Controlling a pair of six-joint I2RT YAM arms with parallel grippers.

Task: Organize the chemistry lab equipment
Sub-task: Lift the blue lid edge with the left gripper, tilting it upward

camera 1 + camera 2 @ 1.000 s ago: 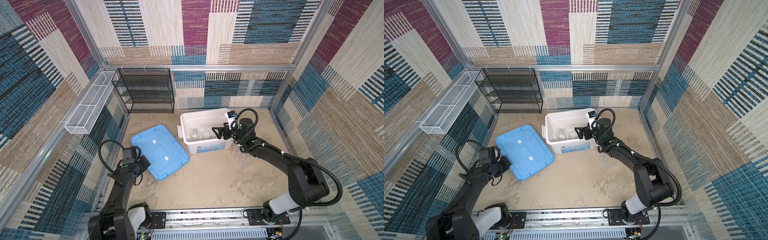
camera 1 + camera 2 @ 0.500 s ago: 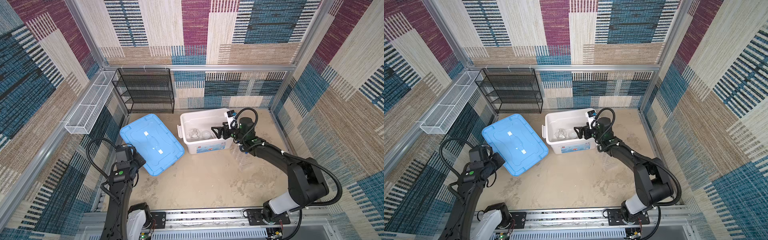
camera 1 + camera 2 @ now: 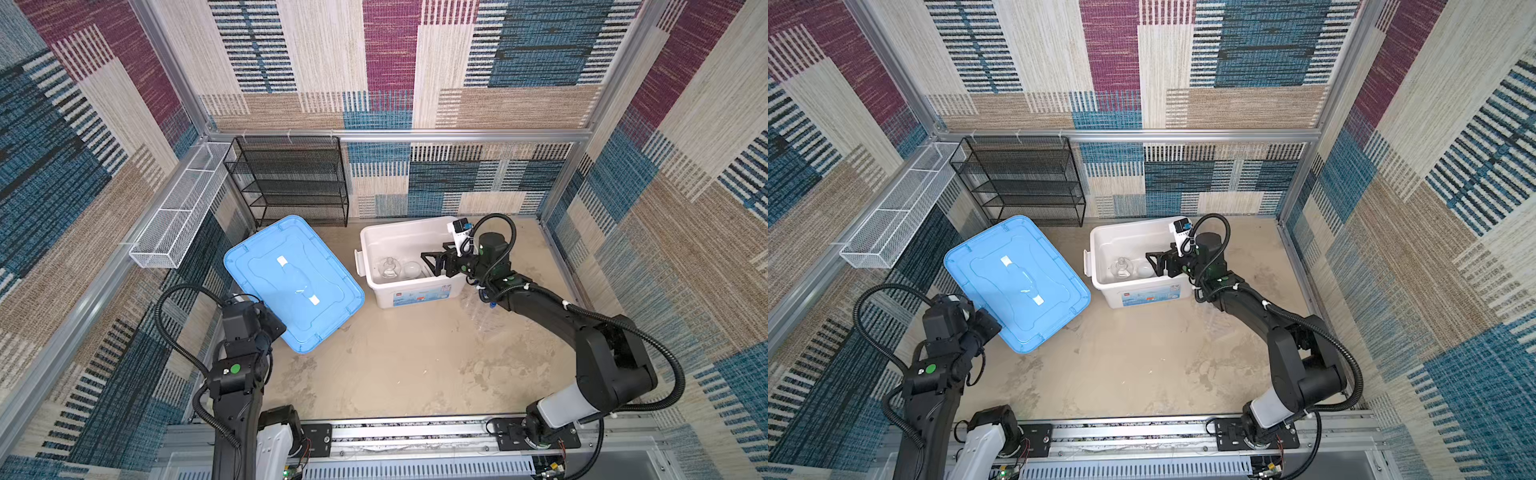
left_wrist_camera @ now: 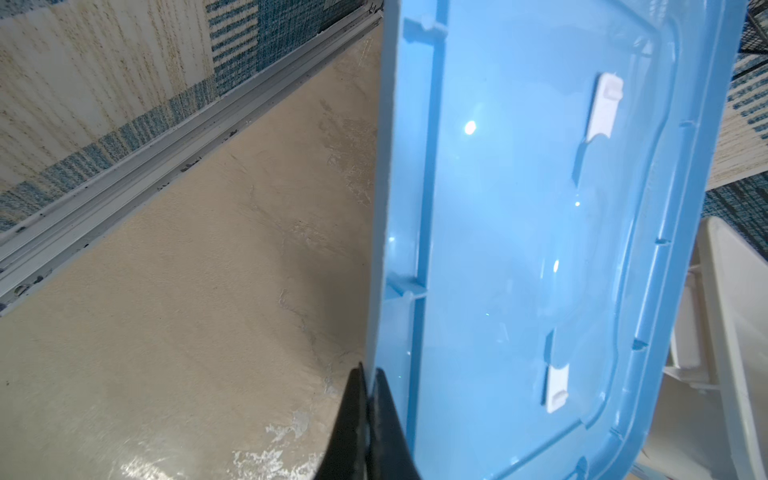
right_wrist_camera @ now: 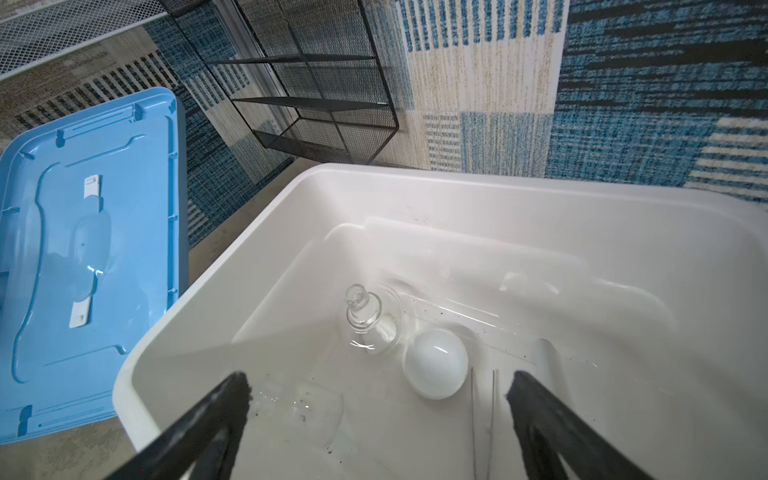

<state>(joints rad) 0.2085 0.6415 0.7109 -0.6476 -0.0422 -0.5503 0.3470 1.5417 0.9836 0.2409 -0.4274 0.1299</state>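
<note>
The white bin [image 5: 415,174] stands uncovered, and my right gripper [image 5: 378,386] hangs open over its near side. Inside it are an upright clear glass flask [image 5: 365,320], a small white bowl [image 5: 434,363], thin metal tweezers [image 5: 482,415] and a clear flask on its side [image 5: 316,409]. In both top views the upright flask [image 3: 390,268] and the bowl [image 3: 1144,270] show inside the bin. My left gripper [image 4: 368,370] is shut on the edge of the blue lid [image 3: 291,282], which it holds tilted, left of the bin.
A black wire rack [image 3: 291,183] stands against the back wall. A white mesh basket [image 3: 178,208] hangs along the left wall. Sandy floor [image 3: 415,353] stretches in front of the bin and the lid.
My left gripper has carried the blue lid left and toward the back, away from the bin, and the left arm has drawn back. The right arm has not moved.
</note>
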